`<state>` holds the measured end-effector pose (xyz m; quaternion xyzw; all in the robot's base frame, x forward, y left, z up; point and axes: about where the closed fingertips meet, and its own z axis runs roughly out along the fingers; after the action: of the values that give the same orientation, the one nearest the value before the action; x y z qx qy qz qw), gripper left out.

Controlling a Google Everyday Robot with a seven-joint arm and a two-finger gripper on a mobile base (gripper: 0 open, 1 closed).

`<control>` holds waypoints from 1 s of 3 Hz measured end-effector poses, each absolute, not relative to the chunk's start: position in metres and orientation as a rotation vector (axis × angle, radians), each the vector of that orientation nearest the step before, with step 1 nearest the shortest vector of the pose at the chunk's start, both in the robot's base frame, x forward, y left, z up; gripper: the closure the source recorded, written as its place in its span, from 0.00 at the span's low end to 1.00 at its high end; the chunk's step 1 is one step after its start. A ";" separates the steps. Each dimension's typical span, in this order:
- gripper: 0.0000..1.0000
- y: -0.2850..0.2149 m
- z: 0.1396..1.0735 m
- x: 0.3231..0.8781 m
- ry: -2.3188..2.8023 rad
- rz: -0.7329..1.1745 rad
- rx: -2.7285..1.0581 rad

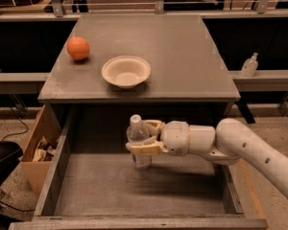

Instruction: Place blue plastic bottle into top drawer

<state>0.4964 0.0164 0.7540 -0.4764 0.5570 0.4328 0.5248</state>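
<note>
One item is in hand: the tall clear plastic bottle with white cap and pale blue label (136, 131) stands upright in the tan two-finger gripper (145, 138), whose fingers are clamped around its body. Location: inside the wide grey top drawer (134, 190), just below the middle of the grey counter's (182, 56) front edge. Whether the base touches the drawer floor cannot be told. Risks noted: release above the floor would likely tip a tall, light bottle; a sideways withdrawal could drag it over; a steep lift could strike the counter's front edge. The round orange (78, 48) and cream bowl (126, 71) sit well apart from this work.
</note>
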 end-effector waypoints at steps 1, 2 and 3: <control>1.00 0.052 0.738 0.496 1.291 1.061 -1.189; 1.00 0.067 0.735 0.493 1.266 1.068 -1.211; 1.00 0.083 0.727 0.491 1.256 1.078 -1.234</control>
<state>0.4907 0.0829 0.7270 -0.5131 0.5221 0.4483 0.5130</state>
